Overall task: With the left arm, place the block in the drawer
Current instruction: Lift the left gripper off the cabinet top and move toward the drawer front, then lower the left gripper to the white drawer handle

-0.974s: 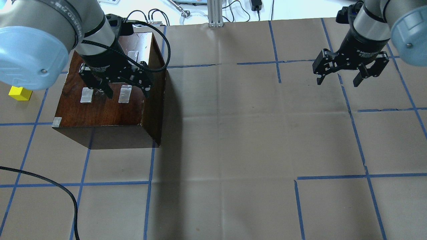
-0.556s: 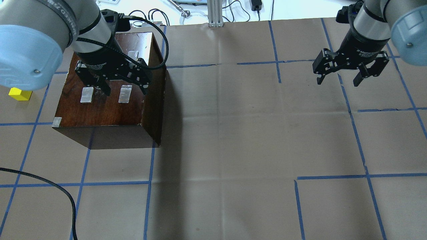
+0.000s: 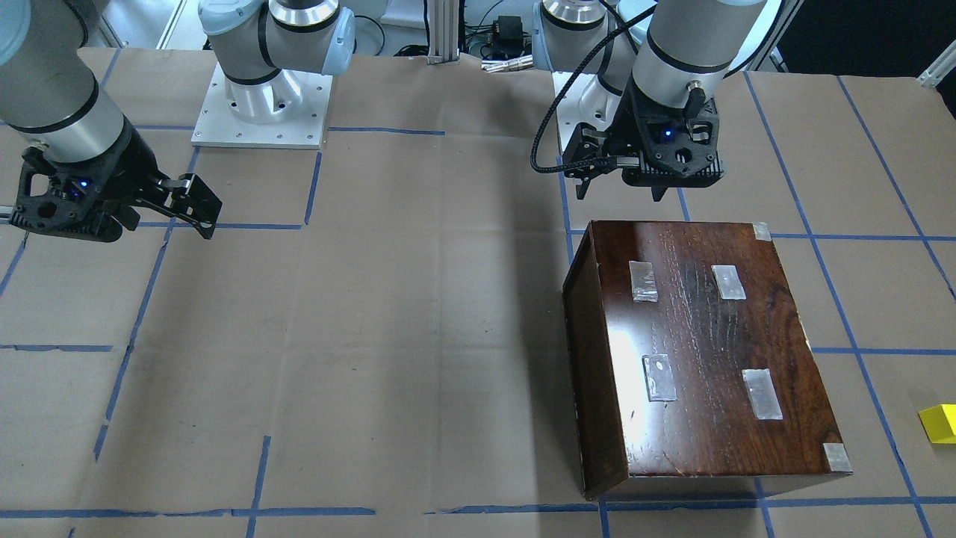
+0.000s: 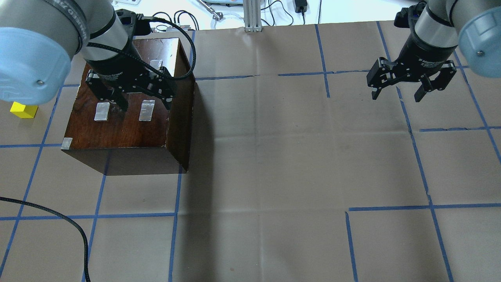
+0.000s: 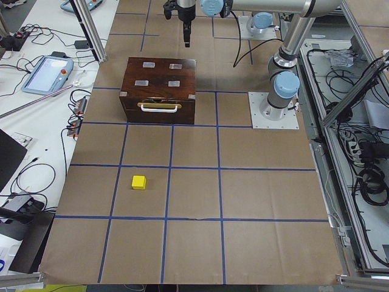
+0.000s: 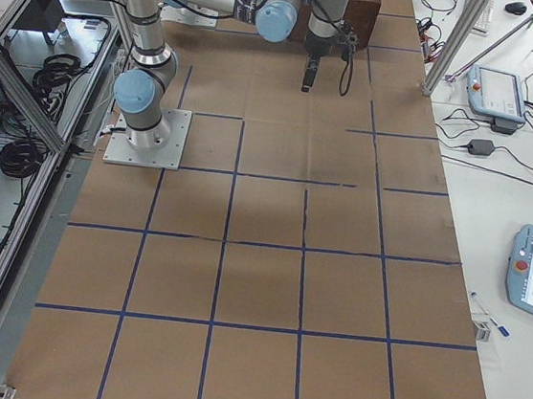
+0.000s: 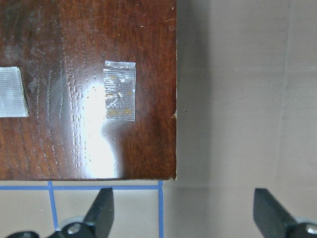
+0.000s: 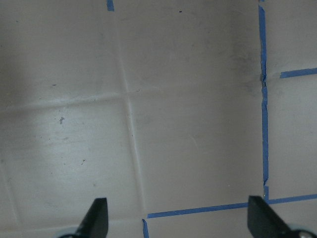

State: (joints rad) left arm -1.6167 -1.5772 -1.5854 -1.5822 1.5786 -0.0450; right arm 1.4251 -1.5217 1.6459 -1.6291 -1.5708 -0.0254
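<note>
The yellow block (image 4: 24,110) lies on the paper left of the dark wooden box (image 4: 125,125), apart from it; it also shows in the front view (image 3: 939,424) and the left side view (image 5: 139,182). The drawer (image 5: 159,113) is shut, and only its dark front with a pale handle shows. My left gripper (image 4: 144,102) hangs open and empty above the box top (image 3: 702,351). In the left wrist view (image 7: 183,210) it is by a corner of the box (image 7: 74,99). My right gripper (image 4: 397,94) is open and empty over bare paper, far to the right.
The box top carries several tape patches (image 4: 146,110). A loose black cable (image 4: 74,227) lies across the near left of the table. Blue tape lines (image 4: 258,76) grid the brown paper. Cables and a metal post (image 4: 252,15) are at the far edge.
My left gripper has shifted a little to the left and upward in the overhead view, still open above the box. The right arm, the block and the box have not moved.
</note>
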